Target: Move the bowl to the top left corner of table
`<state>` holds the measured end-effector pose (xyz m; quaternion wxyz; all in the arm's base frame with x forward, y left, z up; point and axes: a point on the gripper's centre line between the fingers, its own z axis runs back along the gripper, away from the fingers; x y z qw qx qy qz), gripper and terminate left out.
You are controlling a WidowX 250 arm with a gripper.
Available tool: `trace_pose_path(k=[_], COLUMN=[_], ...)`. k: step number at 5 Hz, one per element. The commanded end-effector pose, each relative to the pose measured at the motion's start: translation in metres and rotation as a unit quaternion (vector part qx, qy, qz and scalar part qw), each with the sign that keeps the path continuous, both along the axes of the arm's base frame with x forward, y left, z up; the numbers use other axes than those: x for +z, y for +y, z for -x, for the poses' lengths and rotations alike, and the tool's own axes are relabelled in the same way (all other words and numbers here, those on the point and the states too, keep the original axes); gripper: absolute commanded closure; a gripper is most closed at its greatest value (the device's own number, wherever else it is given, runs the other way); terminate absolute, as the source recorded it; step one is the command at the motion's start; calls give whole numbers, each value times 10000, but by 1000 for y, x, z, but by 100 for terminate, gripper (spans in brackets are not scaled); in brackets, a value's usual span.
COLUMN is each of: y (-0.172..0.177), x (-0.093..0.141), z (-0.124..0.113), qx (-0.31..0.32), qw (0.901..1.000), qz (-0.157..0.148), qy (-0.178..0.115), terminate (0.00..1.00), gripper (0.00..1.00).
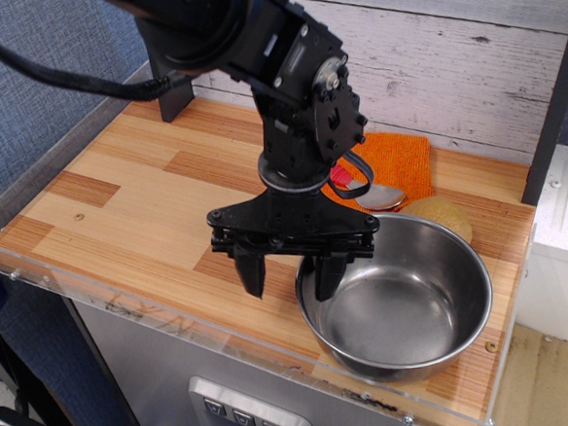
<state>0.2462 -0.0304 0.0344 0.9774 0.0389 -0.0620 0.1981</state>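
The bowl (pixel 397 298) stands upright at the near right corner of the table (pixel 117 200), mouth up, its base close to the clear front edge. It is round, so no long axis shows. Its polished inside holds nothing but reflections and the tip of one gripper finger. The gripper (pixel 289 274) hangs with its jaws apart, straddling the bowl's left rim: the right finger dips inside the bowl just within the rim, the left finger points down over the bare wood outside it. Whether either finger touches the steel cannot be told.

Behind the bowl, touching or nearly touching its far rim, lies a tan, rounded object (pixel 442 214), partly hidden. Just to its left a spoon (pixel 378 196) with a shiny bowl and a red handle lies mostly under the arm. Farther back, near the far edge by the white plank wall, an orange cloth (pixel 397 157) lies flat. At the far left corner a dark upright post (pixel 171 96) stands on the wood. The left half of the table shows only plank pattern.
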Motion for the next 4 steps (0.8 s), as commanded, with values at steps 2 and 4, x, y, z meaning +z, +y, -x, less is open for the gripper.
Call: trace_pose_path(k=[2,4], y=[-4,-8], x=[7,23], z=[6,7], qx=[228,416], qw=[9995,9982], qz=[54,407], qy=[-227,-122], terminate=[0,0], gripper=[100,100])
